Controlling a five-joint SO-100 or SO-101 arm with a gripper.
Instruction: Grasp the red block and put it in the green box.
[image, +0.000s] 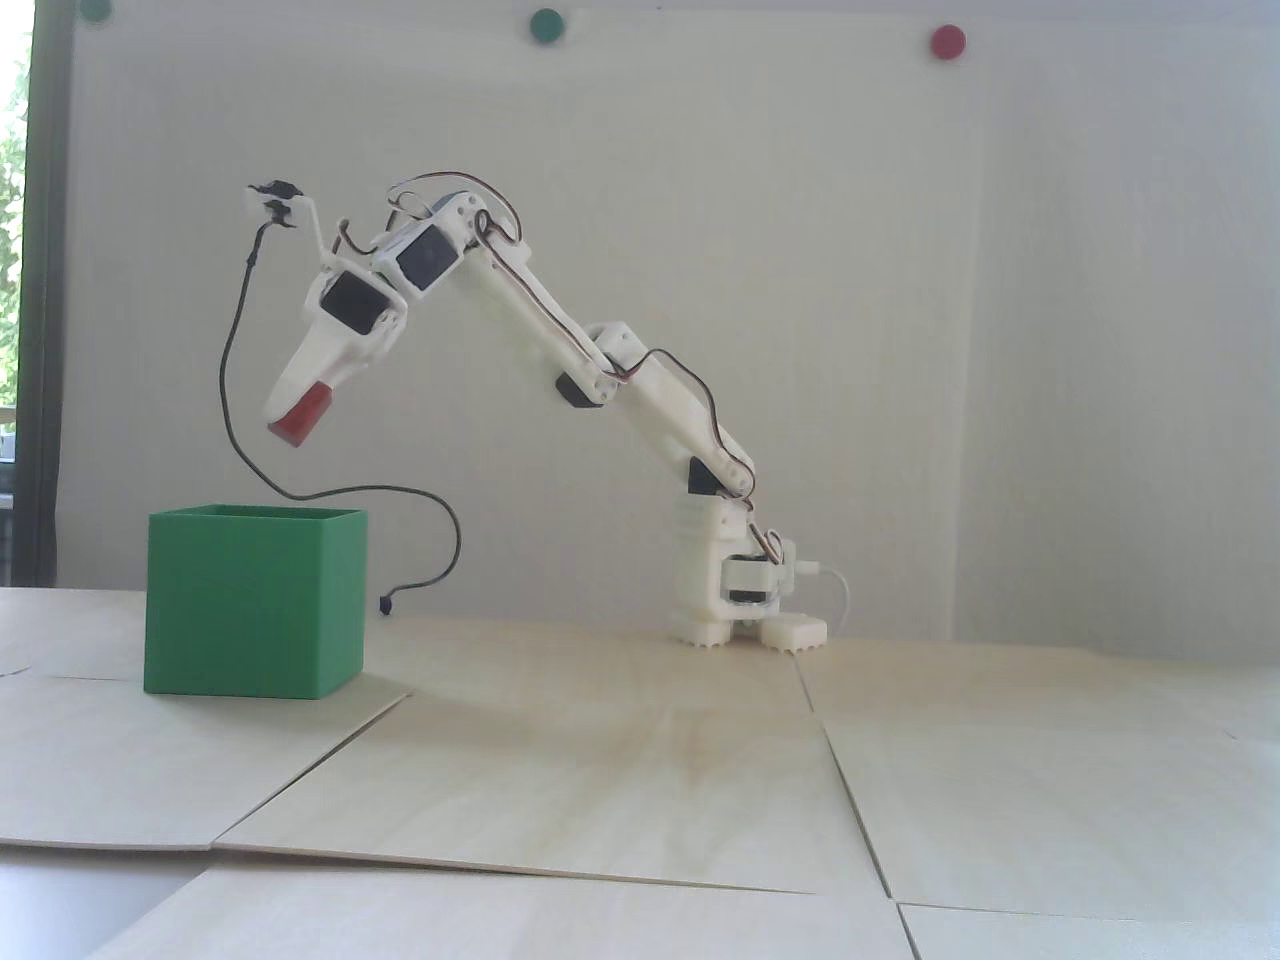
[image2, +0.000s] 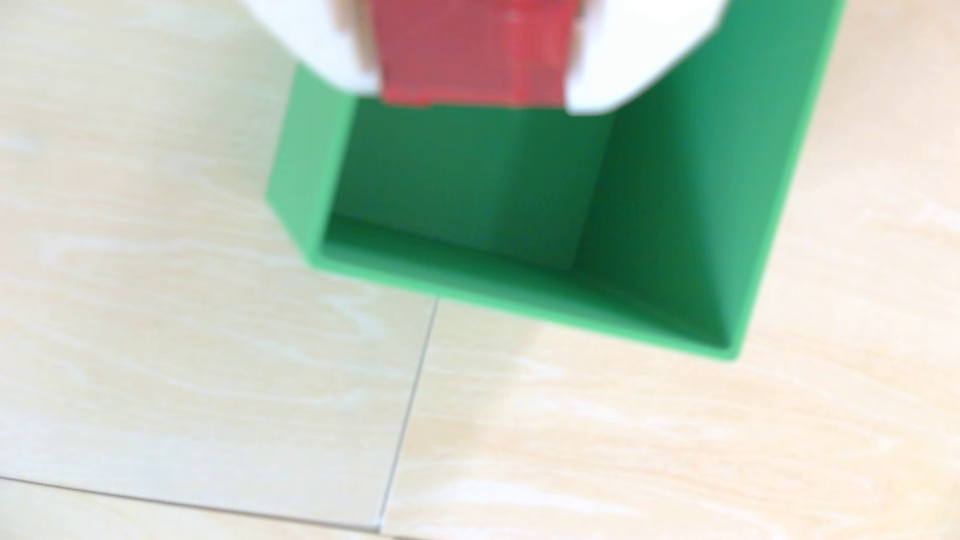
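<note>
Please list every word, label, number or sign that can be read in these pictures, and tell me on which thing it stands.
None: no readable text in either view.
Green box: plain walls, no label.
Red block, held in the gripper: no marking visible; the wrist view is blurred.
Robot arm: no lettering can be made out.

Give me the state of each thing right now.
Block: clamped in the jaws, tilted, in the air above the box, not yet released.
Box: upright on the table, no lid; the wrist view shows nothing inside.
Gripper: shut on the block, angled down over the box opening.
</note>
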